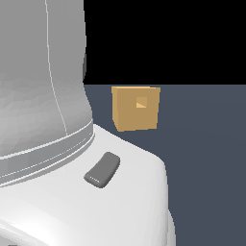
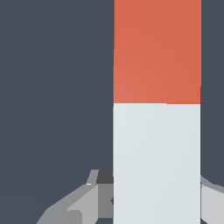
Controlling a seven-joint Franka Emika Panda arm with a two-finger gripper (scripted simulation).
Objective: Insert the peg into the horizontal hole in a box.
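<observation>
Peg (image 2: 156, 109) close between gripper (image 2: 153, 201) fingers

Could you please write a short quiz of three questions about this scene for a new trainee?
1. True or false: the peg is already inside the hole of the box.
2. Which colour is the peg half nearer the pincer in the wrist view? A) red B) white C) tan
3. Fill in: in the exterior view, the robot's white body fills the view's ____ side.

Key
1. False: the hole shows empty.
2. B.
3. Left.
</observation>
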